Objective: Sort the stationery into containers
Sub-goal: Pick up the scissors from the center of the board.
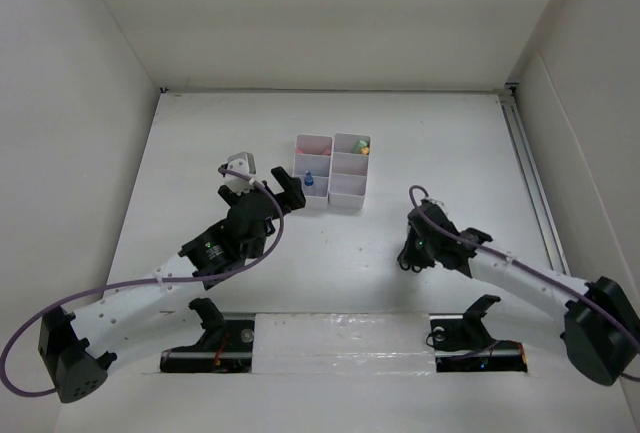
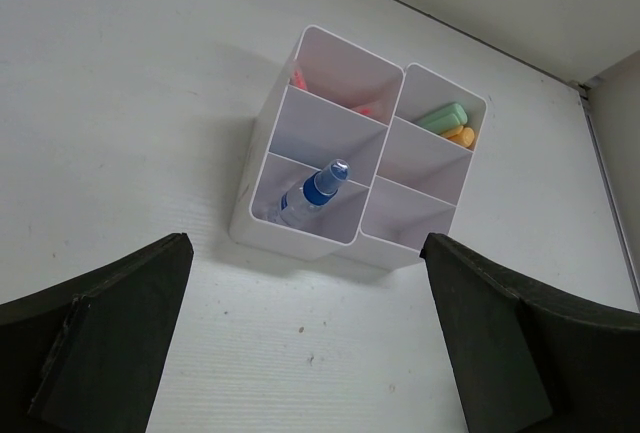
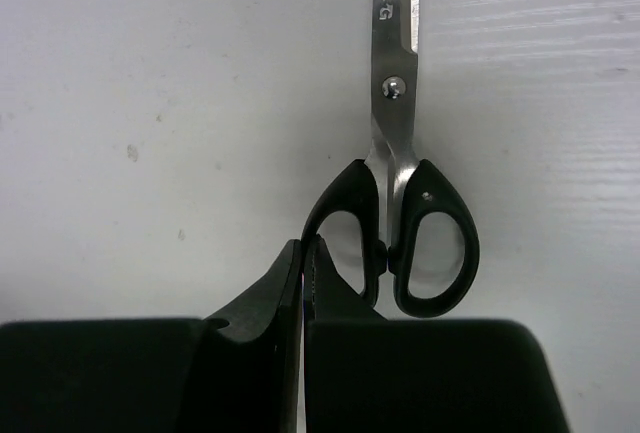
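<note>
The white organizer stands at mid-table; in the left wrist view it is just ahead of my fingers. A clear blue-capped bottle leans in its near-left compartment. A green marker and an orange item lie in the far-right one, and pink pens in the far-left. My left gripper is open and empty, near the organizer's near-left corner. My right gripper is shut on the left loop of the black-handled scissors, which lie flat with blades pointing away. It partly hides them in the top view.
White walls enclose the table on three sides. A metal rail runs along the right edge. The arm bases sit at the near edge. The organizer's other compartments look empty.
</note>
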{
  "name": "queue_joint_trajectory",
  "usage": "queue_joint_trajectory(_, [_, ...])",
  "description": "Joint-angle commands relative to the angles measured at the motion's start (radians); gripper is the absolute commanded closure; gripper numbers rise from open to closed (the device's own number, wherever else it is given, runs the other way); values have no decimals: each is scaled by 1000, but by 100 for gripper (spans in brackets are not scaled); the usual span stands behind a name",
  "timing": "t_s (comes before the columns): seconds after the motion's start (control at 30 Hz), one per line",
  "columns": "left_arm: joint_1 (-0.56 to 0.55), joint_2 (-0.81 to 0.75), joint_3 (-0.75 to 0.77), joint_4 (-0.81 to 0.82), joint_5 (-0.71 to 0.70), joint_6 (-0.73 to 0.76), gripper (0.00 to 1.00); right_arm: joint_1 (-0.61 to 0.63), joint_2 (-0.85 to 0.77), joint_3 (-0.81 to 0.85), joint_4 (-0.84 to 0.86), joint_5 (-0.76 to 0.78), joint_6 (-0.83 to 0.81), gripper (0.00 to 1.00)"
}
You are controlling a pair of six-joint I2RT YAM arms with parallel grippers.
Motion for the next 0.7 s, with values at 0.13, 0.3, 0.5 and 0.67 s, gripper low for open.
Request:
queue_joint_trajectory(0.13, [4,-16,10,18,-7,17,0,5,-249,120,-171,94,-43,100])
queue_joint_trajectory(0.3, [4,-16,1,18,-7,17,0,5,-360,117,-181,71,-66,100])
queue_joint_trajectory(0.5, [4,-16,-8,18,-26,8,0,-4,-496,97,27,-44,-192,100])
queue_joint_trajectory(0.67, [4,-2,-8,42,-17,7,0,-4,-426,141,219,-263,-331,100])
